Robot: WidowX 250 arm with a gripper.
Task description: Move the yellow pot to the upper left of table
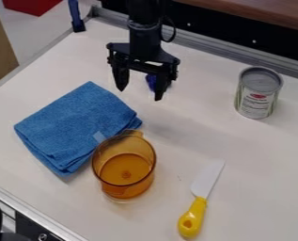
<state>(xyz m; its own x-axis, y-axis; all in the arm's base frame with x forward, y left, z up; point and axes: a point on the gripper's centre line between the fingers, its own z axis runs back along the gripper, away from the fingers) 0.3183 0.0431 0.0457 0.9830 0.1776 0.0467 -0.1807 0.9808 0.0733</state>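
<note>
The black gripper point(140, 89) hangs over the upper middle of the table, its two fingers spread apart with nothing held between them. Below it in the view, at the lower centre, stands the yellow pot point(124, 169), see-through amber, upright and with an open top. One handle of the pot points up toward the blue cloth's right corner. The gripper is well apart from the pot. The white table point(251, 155) carries everything.
A folded blue cloth point(75, 124) lies left of the pot, close against it. A knife point(193, 215) with a yellow handle is at the lower right, a can point(258, 92) at the upper right. A small dark blue object point(152, 82) sits behind the gripper. Metal rails edge the table.
</note>
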